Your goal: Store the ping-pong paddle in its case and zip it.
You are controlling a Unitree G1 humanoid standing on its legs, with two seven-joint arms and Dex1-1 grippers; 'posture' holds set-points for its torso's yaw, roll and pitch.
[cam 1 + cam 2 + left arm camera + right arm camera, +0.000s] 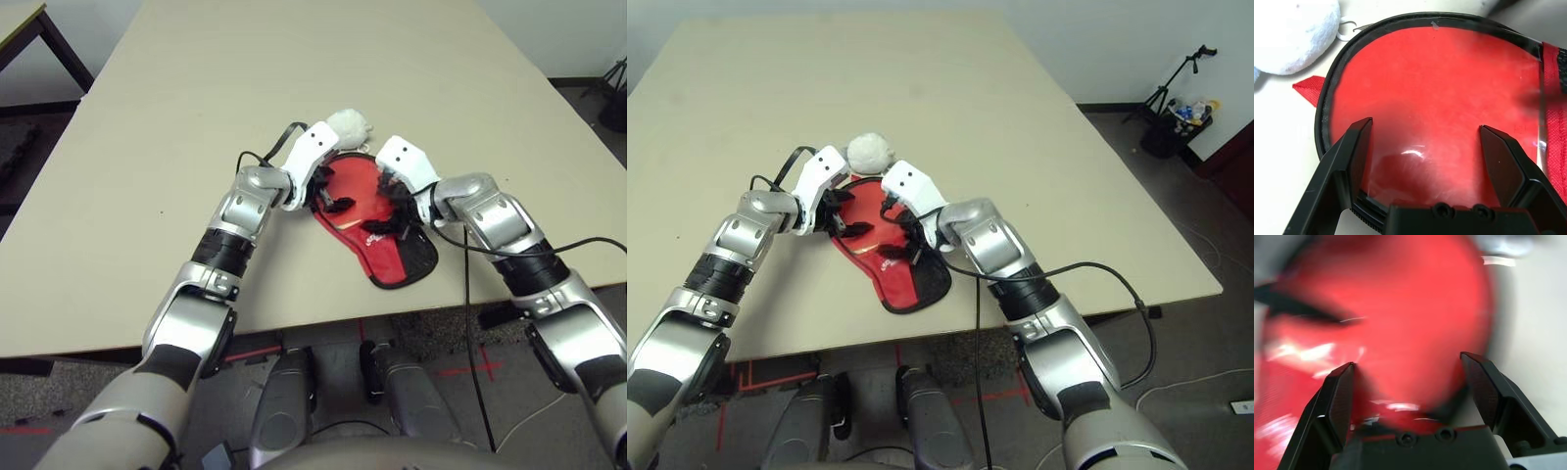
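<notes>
1. The left gripper (1425,142) has its 2 black fingers spread wide and holds nothing; it hovers just above the round red face of the ping-pong paddle (1435,93).
2. The right gripper (1408,377) also stands wide open and empty, over the same red area from the other side; its view is blurred, so I cannot tell if it touches anything.
3. In the head views both grippers meet over the case (397,257), the left one (328,191) at its left edge and the right one (392,211) at its right edge.
4. The paddle lies with its round part inside the red case; black zipper edging runs around the face. I cannot tell where the handle is.
5. The case lies flat near the front edge of the table (294,78), its narrow end toward the robot.
6. A white fluffy ball (349,125) rests just beyond the case, touching or almost touching its far edge.
7. The table top is plain pale beige.
8. Around it there is a grey floor with red tape marks (470,370), and a black stand (1176,83) is at the right wall.
</notes>
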